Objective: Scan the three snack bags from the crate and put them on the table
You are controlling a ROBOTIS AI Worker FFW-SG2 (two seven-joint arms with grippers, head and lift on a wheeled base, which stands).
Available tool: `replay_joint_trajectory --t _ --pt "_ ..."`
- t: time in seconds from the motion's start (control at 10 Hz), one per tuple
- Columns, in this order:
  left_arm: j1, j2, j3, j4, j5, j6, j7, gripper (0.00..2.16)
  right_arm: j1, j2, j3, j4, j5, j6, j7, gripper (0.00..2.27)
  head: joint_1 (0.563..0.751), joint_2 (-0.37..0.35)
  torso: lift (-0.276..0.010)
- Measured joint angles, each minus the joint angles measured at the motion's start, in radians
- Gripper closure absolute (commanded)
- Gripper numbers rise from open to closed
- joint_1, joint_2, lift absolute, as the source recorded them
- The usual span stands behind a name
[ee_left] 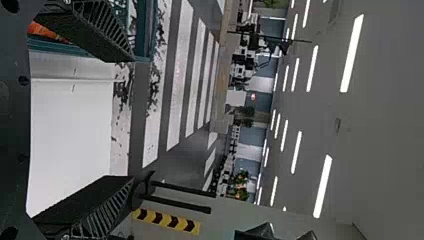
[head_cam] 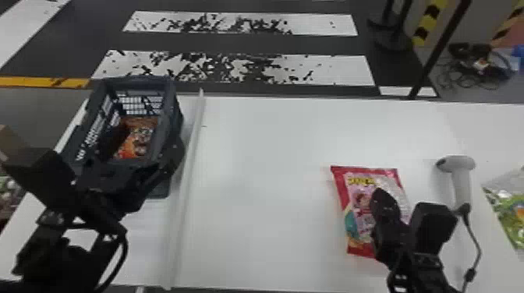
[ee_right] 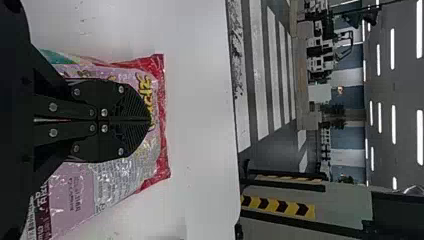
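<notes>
My left gripper (head_cam: pixel 143 152) stands open at the near end of the dark crate (head_cam: pixel 176 113), one finger over its inside and the other by its right wall. An orange snack bag (head_cam: pixel 143 141) lies in the crate. The left wrist view has the spread left gripper (ee_left: pixel 131 117), with part of the orange bag (ee_left: pixel 44 31) beside one finger. A pink and red snack bag (head_cam: pixel 353 218) lies flat on the table under my right gripper (head_cam: pixel 384 196). In the right wrist view the right gripper (ee_right: pixel 149 120) is shut over that bag (ee_right: pixel 80 195), its fingertips together.
A white handheld scanner (head_cam: pixel 461 173) with a cable stands on the table (head_cam: pixel 265 187) right of the pink bag. A green snack bag (head_cam: pixel 514 218) lies at the far right edge. A raised strip (head_cam: pixel 186 167) runs along the table between crate and pink bag.
</notes>
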Motion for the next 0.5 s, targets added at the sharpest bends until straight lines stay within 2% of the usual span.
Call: replay_joint_trajectory --t 0.2,0.5 --pt "-0.010 0.000 -0.005 0.005 0.004 0.001 0.000 0.03 0.003 -0.001 0.014 0.042 0.004 -0.031 0.000 2.22 0.695 -0.005 -0.094" --pt "-0.010 0.000 -0.006 0.014 0.006 0.001 -0.002 0.03 -0.043 0.006 0.062 0.164 0.010 -0.099 -0.037 2.22 0.695 0.008 -0.094"
